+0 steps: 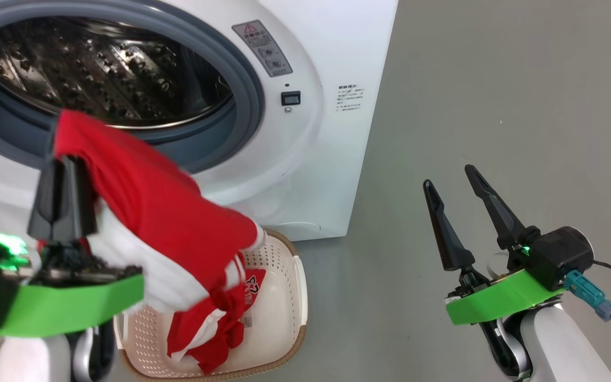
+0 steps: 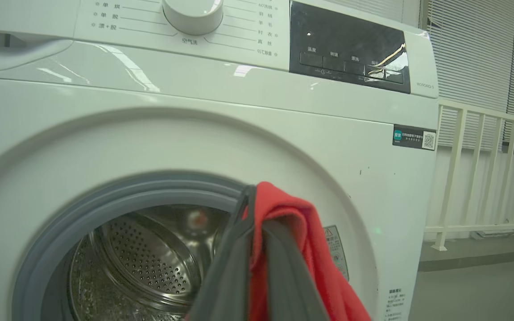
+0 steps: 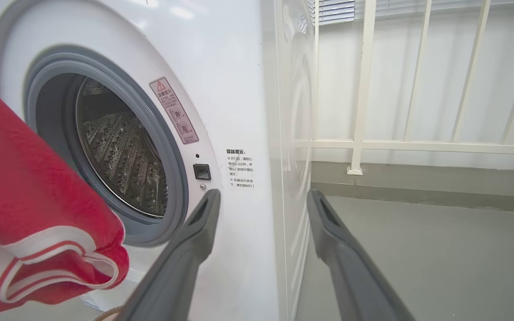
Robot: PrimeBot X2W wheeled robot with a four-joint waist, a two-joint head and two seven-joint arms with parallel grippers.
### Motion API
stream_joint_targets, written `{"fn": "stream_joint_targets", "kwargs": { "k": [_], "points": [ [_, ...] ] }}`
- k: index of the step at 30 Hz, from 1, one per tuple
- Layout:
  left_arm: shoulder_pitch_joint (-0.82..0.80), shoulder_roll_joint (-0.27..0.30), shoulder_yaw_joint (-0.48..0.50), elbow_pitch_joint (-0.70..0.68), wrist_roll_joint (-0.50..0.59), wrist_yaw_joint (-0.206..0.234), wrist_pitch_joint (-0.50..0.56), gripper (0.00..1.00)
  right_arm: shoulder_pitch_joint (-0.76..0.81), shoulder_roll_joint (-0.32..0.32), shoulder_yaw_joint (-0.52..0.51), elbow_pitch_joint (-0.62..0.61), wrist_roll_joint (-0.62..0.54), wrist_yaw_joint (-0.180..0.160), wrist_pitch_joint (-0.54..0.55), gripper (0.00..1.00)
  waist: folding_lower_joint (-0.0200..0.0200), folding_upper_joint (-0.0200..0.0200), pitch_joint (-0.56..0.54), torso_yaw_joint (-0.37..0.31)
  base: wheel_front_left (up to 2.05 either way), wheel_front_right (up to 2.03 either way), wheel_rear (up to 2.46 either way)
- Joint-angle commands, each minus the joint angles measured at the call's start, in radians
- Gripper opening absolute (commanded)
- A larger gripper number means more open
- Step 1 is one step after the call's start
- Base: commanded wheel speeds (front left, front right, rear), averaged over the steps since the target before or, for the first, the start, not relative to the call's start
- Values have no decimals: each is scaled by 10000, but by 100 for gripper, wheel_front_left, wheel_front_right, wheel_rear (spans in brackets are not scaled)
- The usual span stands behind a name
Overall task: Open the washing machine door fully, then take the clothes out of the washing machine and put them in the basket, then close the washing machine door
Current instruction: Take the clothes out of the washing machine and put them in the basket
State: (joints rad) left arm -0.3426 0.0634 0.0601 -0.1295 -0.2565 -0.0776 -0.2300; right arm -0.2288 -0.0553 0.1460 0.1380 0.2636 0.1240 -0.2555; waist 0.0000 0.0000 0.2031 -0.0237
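The left claw (image 1: 64,175) is clamped on red clothes (image 1: 162,212), which hang in front of the washing machine (image 1: 337,132) opening, over the basket (image 1: 284,286) where more red cloth lies. The right claw (image 1: 448,176) stands wide and empty above the floor (image 1: 496,106).

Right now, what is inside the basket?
Red-and-white clothes lie crumpled on the basket bottom. The red garment hanging from the left gripper hides the basket's left side.

The right gripper (image 3: 262,196), spread wide, faces the washing machine (image 3: 239,89) and clothes (image 3: 29,200).
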Motion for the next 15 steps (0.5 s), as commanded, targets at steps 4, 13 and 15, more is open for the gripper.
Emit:
{"fn": "stream_joint_targets", "kwargs": {
  "k": [4, 13, 15],
  "points": [
    [565, 78, 126, 114, -3, 335, -42, 0, -133, 36, 212, -322, 155, 67, -63, 100, 0, 0, 278, -88, 0, 0, 0],
    [588, -90, -389, 2404, -600, 494, -268, 0, -310, 25, 46, -494, 20, 67, -63, 100, 0, 0, 1194, 114, 0, 0, 0],
    [355, -104, -456, 3111, -771, 452, -292, 0, -384, 24, 33, -533, -23, 67, -63, 100, 0, 0, 1397, 164, 0, 0, 0]
  ]
}}
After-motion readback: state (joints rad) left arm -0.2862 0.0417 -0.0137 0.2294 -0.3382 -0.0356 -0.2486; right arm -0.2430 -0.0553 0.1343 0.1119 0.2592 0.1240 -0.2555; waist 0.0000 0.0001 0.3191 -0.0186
